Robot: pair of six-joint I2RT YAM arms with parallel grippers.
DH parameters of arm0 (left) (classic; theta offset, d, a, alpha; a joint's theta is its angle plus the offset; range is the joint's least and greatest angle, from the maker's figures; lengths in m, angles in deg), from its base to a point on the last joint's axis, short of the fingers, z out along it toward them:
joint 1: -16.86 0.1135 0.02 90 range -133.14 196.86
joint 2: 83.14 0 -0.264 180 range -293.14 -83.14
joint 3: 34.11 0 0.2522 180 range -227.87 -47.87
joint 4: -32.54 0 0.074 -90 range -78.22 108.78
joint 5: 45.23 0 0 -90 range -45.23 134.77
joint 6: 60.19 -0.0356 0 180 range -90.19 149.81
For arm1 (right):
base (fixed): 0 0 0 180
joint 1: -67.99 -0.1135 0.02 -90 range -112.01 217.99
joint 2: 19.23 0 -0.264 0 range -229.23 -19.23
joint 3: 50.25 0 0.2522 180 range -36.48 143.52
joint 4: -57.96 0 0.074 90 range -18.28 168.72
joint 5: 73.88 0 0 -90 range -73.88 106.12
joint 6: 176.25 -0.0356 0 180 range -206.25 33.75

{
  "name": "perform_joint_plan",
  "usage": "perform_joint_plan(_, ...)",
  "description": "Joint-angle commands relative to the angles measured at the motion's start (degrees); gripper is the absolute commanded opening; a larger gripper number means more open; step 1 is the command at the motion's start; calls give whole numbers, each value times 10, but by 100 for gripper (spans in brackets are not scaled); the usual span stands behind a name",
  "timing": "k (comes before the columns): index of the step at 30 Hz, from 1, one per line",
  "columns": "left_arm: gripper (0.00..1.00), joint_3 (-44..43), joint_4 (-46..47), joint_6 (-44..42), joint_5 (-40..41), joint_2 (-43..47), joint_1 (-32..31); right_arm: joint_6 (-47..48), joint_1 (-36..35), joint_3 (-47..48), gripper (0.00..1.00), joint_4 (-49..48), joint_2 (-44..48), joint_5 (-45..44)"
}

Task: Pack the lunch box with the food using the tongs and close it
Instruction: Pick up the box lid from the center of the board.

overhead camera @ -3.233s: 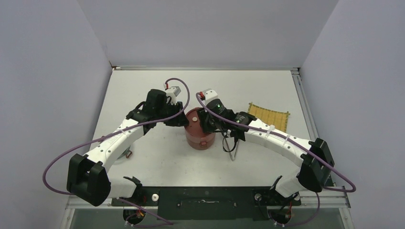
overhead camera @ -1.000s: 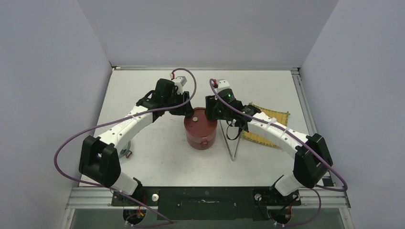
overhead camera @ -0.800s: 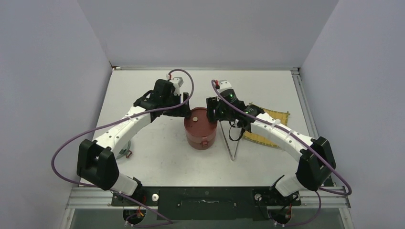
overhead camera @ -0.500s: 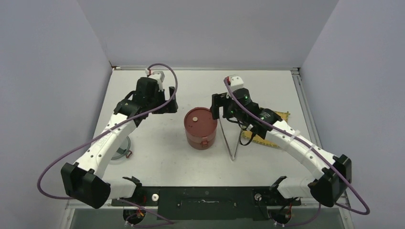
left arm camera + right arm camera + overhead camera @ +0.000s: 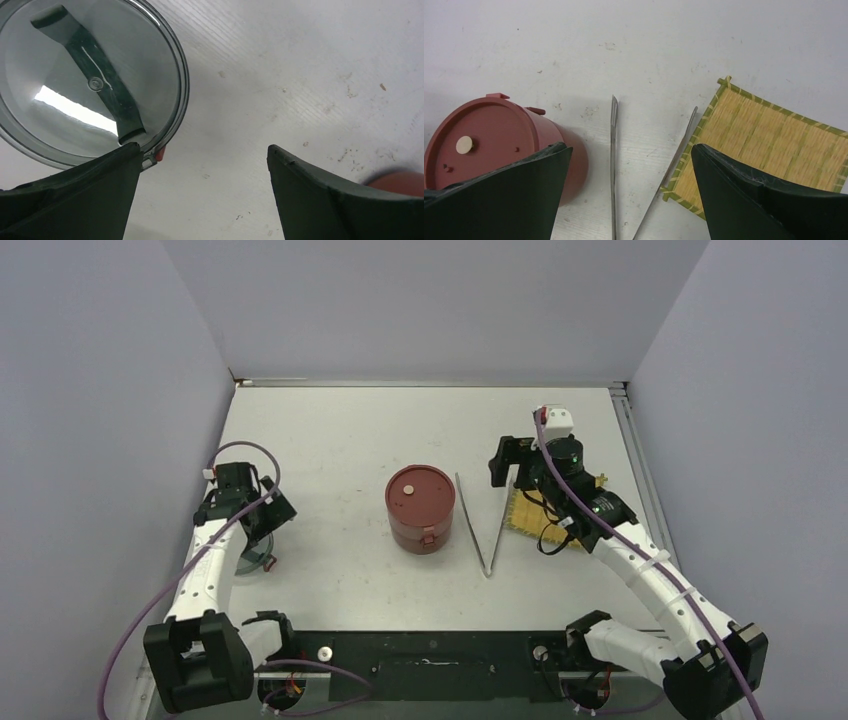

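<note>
The lunch box [image 5: 420, 508] stands closed in the middle of the table, a dark-red round tin with a pale knob on its lid; the right wrist view has it at lower left [image 5: 489, 145]. To its right the tongs [image 5: 485, 535] lie flat in a narrow V, tips pointing away from me, and show between my right fingers [image 5: 614, 165]. My right gripper [image 5: 508, 472] [image 5: 629, 155] hovers open above their tips, holding nothing. Far to the left my left gripper [image 5: 265, 520] [image 5: 202, 155] is open and empty over bare table. No food is in view.
A yellow woven mat [image 5: 553, 523] [image 5: 769, 135] lies right of the tongs, partly under my right arm. A clear round glass lid [image 5: 250, 552] [image 5: 90, 75] rests on the table by my left fingertip. Grey walls enclose the table on three sides.
Both grippers were close against the lunch box lid; they have opened and pulled away, the left arm far to the left and nearer, the right arm to the right.
</note>
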Motion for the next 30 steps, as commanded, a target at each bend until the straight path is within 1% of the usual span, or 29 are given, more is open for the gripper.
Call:
perform_joint_plan(1,90,-4,35,2,29,-9,16,-10,40,-20,95,-42,21,68)
perform_joint_plan(3,84,-4,44,-7,44,-23,16,-9,56,-27,96,-46,22,89)
perform_joint_plan(4,79,-5,47,-11,56,-34,16,-10,65,-31,95,-48,22,99)
perform_joint_plan(6,71,-6,54,-23,74,-52,17,-10,74,-36,96,-50,21,109)
perform_joint_plan(8,63,-9,71,-37,74,-76,17,-10,77,-39,96,-51,20,113)
perform_joint_plan(10,56,-27,67,-44,69,-110,17,-11,78,-41,96,-52,20,114)
perform_joint_plan(11,54,-37,63,-48,69,-126,17,-10,79,-42,96,-54,21,116)
perform_joint_plan(14,51,-53,61,-59,77,-160,17,-10,79,-42,96,-52,25,116)
perform_joint_plan(15,47,-54,63,-63,80,-165,17,-10,79,-42,96,-51,26,114)
perform_joint_plan(17,43,-54,65,-68,87,-173,17,-10,80,-41,96,-49,26,113)
perform_joint_plan(19,34,-53,67,-73,89,-181,16,-10,81,-42,96,-49,25,112)
perform_joint_plan(20,28,-53,68,-73,88,-184,17,-10,81,-42,96,-50,24,112)
perform_joint_plan(23,18,-59,68,-77,86,-192,16,-11,82,-43,96,-51,22,114)
perform_joint_plan(27,3,-64,61,-81,78,-183,16,-11,83,-43,96,-48,20,112)
perform_joint_plan(28,0,-65,60,-83,75,-179,16,-11,84,-43,97,-48,21,111)
perform_joint_plan(30,0,-78,47,-83,64,-171,16,-12,84,-43,97,-46,20,108)
